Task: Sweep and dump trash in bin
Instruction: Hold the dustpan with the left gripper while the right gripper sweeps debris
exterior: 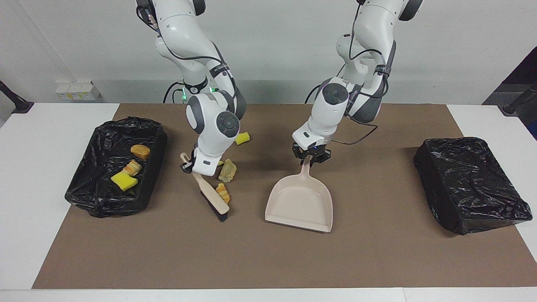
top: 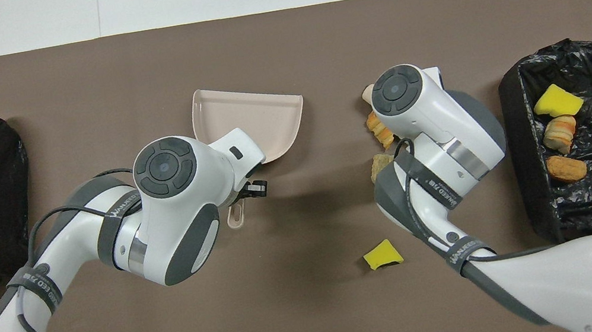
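Both arm bands read "WANJEED" – left claw (exterior: 311,158) clamped on the dustpan (exterior: 299,203) handle, right claw (exterior: 189,165) clamped on the brush (exterior: 212,198).

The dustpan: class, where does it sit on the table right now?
The dustpan lies mid-table on the brown mat, its handle in the left gripper, beside the brush toward the right arm's end.
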You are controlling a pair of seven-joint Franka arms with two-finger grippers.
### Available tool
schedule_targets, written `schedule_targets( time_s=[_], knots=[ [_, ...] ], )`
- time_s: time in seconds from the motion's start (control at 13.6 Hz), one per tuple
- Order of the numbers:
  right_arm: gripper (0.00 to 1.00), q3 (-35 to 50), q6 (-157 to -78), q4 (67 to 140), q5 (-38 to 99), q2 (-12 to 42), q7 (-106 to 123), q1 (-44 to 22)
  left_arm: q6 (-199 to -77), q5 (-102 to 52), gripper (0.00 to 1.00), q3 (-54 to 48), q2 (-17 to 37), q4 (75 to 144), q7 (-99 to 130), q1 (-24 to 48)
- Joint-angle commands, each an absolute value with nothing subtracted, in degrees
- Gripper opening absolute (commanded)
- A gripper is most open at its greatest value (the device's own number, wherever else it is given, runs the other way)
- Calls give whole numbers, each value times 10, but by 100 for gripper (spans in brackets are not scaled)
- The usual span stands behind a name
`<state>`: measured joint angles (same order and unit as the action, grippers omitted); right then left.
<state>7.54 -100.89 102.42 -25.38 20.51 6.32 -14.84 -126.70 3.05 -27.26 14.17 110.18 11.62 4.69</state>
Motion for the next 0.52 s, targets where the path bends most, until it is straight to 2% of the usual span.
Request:
schedule_targets(
  time_s=[0.0, 0.29, 0.44],
  knots=[
    [0, 79, -985, 1053, -190, 177, 19, -181, -1196, 36, 0, -268, 88, 1098, -42, 14],
    [0, 79, -974, 1059, -115, 158, -28, -201, -1094, 58, 0, -256, 65, 1098, -336, -2],
    [0, 76, -949, 1052, -62, 129, -27, -179, -1086, 110, 0, -260, 60, 1101, -419, 6]
  ],
)
